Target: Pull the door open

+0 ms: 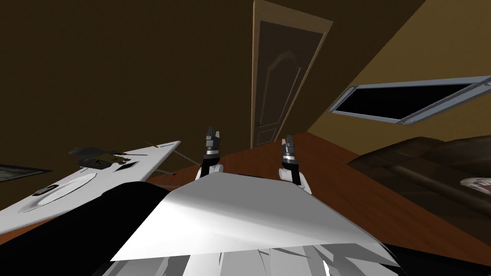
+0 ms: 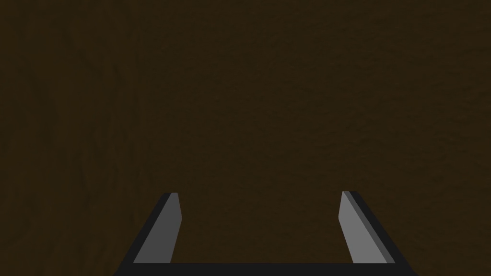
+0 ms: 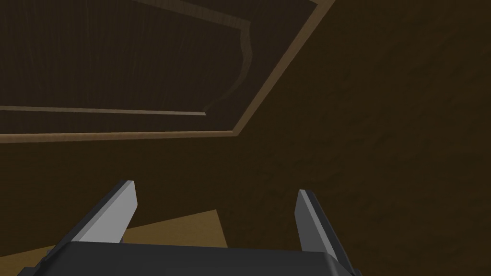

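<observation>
A dark brown panelled door [image 1: 278, 81] in a lighter wood frame stands shut in the far wall, with a small handle [image 1: 257, 124] low on its left edge. My left gripper [image 1: 213, 134] and right gripper [image 1: 287, 140] are both raised in front of me, well short of the door. The left gripper [image 2: 259, 206] is open and faces the dark brown wall. The right gripper [image 3: 216, 199] is open too, pointing at a top corner of the door frame [image 3: 235, 132] and the door [image 3: 120, 57], with nothing between its fingers.
A white table [image 1: 96, 177] with dark items stands to my left. A dark brown sofa [image 1: 431, 167] sits at the right. A grey-framed window [image 1: 407, 103] is set in the tan right wall. Reddish wood floor [image 1: 335, 177] runs up to the door.
</observation>
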